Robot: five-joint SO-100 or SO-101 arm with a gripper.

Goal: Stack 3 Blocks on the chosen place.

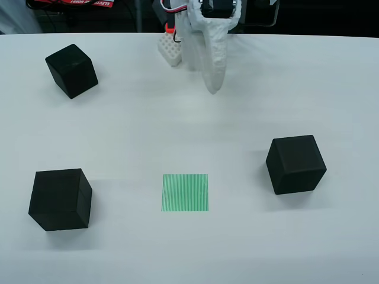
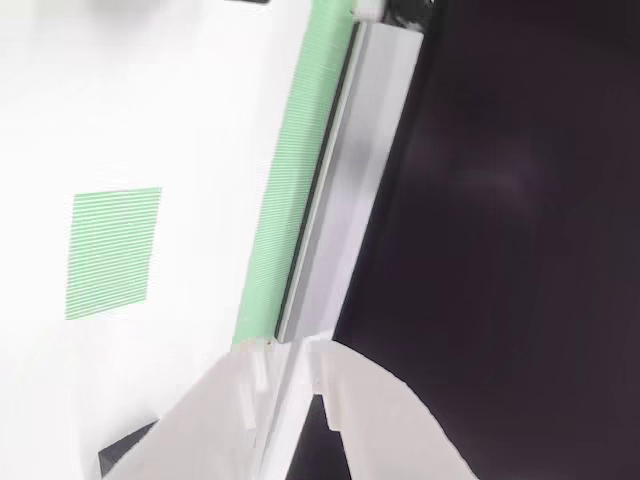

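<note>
On the white desk, three black blocks are sitting well apart: one at the far left, one at the near left, one at the right. The green square is lying bare between the near ones. The white claw is hanging at the far edge, holding nothing; I cannot tell if it is released.

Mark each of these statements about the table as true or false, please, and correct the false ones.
1. Three black blocks lie apart on the white table. True: the far-left block, the near-left block and the right block.
2. One block sits on the green square. False: the square is bare.
3. The hand holds a block. False: it holds nothing and hangs at the far edge.
4. In the overhead view, two blocks are left of the square. True.
</note>
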